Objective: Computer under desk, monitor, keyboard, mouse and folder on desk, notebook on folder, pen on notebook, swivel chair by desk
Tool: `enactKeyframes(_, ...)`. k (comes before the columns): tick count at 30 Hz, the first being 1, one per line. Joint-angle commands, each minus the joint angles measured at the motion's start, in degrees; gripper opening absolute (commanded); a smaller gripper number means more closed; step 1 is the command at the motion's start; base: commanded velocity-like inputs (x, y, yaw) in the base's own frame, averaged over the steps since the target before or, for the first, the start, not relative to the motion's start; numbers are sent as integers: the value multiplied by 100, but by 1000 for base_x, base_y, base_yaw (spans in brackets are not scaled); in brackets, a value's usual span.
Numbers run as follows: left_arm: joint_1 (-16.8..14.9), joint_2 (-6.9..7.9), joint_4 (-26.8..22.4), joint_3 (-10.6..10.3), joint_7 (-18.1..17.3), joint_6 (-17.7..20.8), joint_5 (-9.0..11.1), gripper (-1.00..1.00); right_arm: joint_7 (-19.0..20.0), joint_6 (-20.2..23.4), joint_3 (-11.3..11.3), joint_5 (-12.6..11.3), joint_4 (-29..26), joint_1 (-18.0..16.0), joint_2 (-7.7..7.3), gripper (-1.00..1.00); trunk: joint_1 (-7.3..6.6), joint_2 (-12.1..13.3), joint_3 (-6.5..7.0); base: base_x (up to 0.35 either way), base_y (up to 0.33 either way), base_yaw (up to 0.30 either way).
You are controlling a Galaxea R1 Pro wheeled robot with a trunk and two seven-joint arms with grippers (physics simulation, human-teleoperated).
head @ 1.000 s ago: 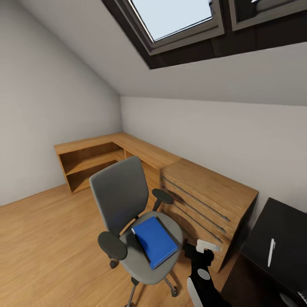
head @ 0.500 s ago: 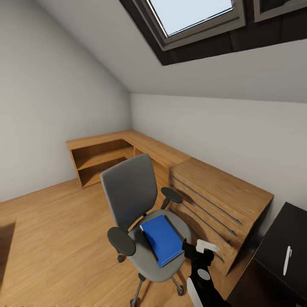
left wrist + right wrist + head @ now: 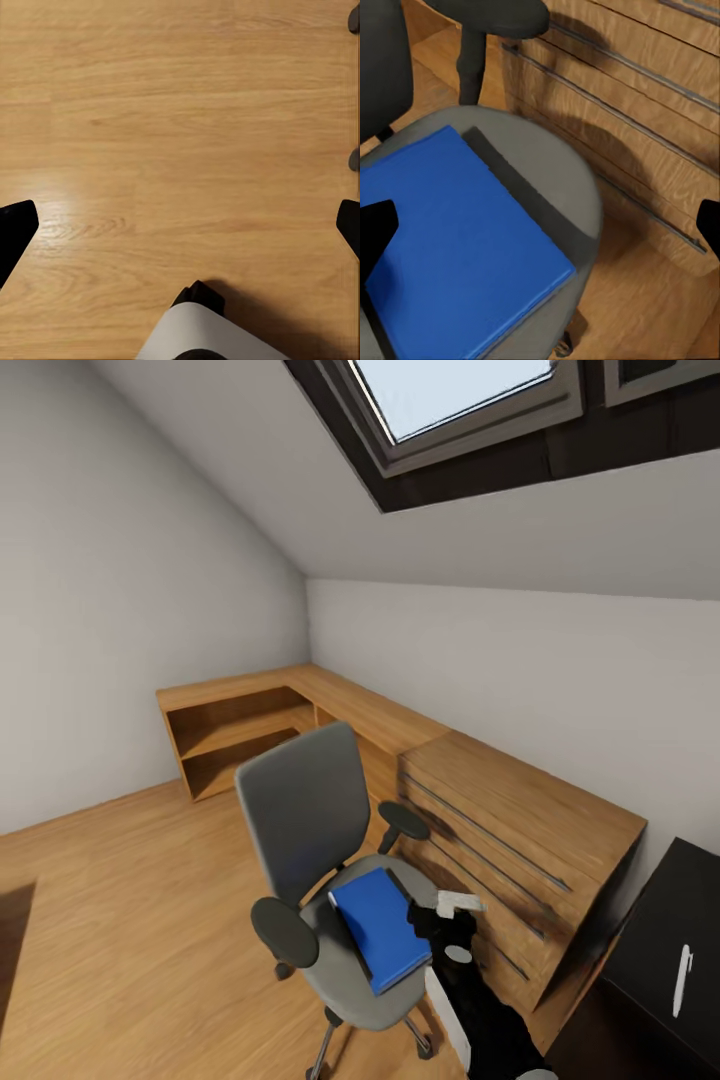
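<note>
Right gripper [image 3: 445,910] hovers just beside the near edge of the blue folder [image 3: 380,928], its fingers spread wide apart with nothing between them, which suits a reach to take the folder by its edge. That folder lies flat on the grey seat of the swivel chair [image 3: 300,810], slightly askew, one corner reaching the seat's front rim; in the right wrist view the folder [image 3: 450,247] lies under the spread fingertips. The chair stands on the wood floor [image 3: 120,900] close to a wooden dresser [image 3: 520,830] with long bar handles, so the arm has to come in between them. A corner of the black desk [image 3: 650,950] shows beyond the dresser, with a white pen [image 3: 682,978] lying on it. Left gripper [image 3: 180,225] hangs wide open and empty over bare floor, probably parked out of the way.
</note>
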Motion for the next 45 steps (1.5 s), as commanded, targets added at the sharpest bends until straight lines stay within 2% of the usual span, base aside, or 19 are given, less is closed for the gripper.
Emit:
enactKeyframes(1,-2,5,-4,-49,49,-18,9,100,116,226,10,-83,263,-266,0,100,3,-4,-7,267,0,0)
enactKeyframes(5,-2,7,-4,-45,49,-46,4,100,396,509,1,-246,901,-791,0,100,3,-4,-7,296,0,0)
enactKeyframes(10,-2,2,-4,-40,49,-279,10,100,439,588,21,-360,982,-954,0,100,3,-4,-7,168,0,0)
enactKeyframes(26,-2,27,23,-14,68,-390,53,100,462,601,-16,-404,940,-992,0,100,3,-4,-7,14,0,0)
enactKeyframes(31,-2,31,31,-6,71,-390,55,100,461,591,-13,-396,937,-988,0,100,3,-4,-7,0,0,225)
enactKeyframes(45,-2,-23,-42,-35,95,-374,30,100,476,574,-19,-393,917,-988,0,100,24,-44,-28,0,0,35)
